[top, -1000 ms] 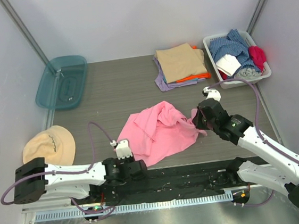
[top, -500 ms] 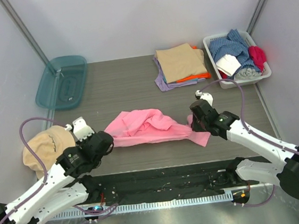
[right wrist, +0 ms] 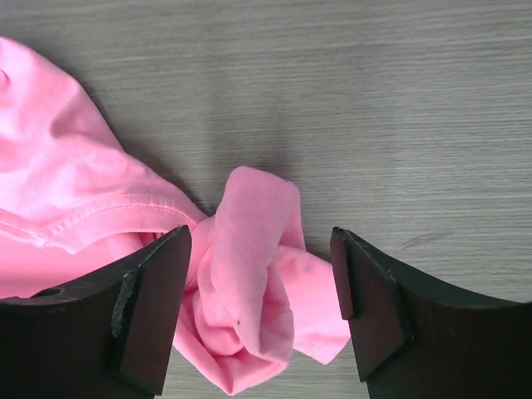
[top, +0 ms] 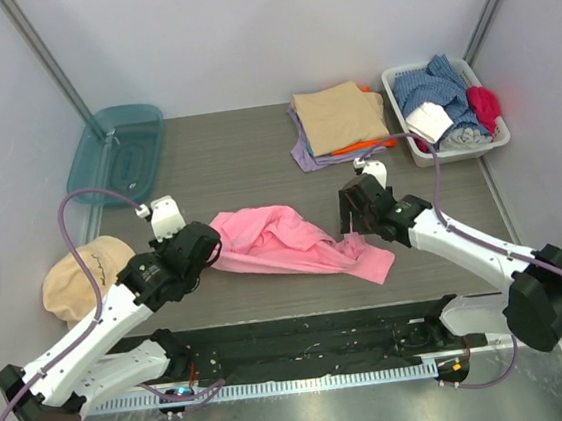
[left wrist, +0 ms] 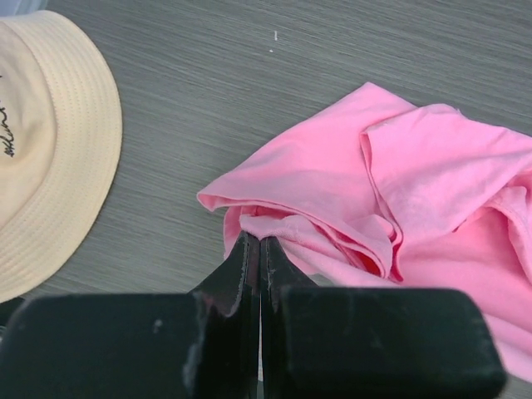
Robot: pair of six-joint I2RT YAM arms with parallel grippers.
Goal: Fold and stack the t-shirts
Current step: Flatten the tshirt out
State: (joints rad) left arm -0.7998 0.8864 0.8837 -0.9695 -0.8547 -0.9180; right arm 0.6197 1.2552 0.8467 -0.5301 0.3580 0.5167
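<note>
Right gripper [right wrist: 259,249] jaws have sprung apart since a second ago, letting go of the pink shirt [top: 284,242]. Left gripper [left wrist: 255,241] has swung from the near edge up to the shirt's left end. Pink shirt lies crumpled mid-table [top: 227,176], unfolded, drawn out left to right. Its left corner is pinched in the left gripper, fingers pressed together. Its right end sits bunched between the open right jaws, not gripped. Stack [top: 340,124] of folded shirts at back right: tan on top, orange and lilac under, well apart from pink shirt. Basket [top: 451,155] of mixed clothes just right of stack. Hat [top: 82,277] near left edge, beside left arm. Teal tub [top: 114,156] at back left.
</note>
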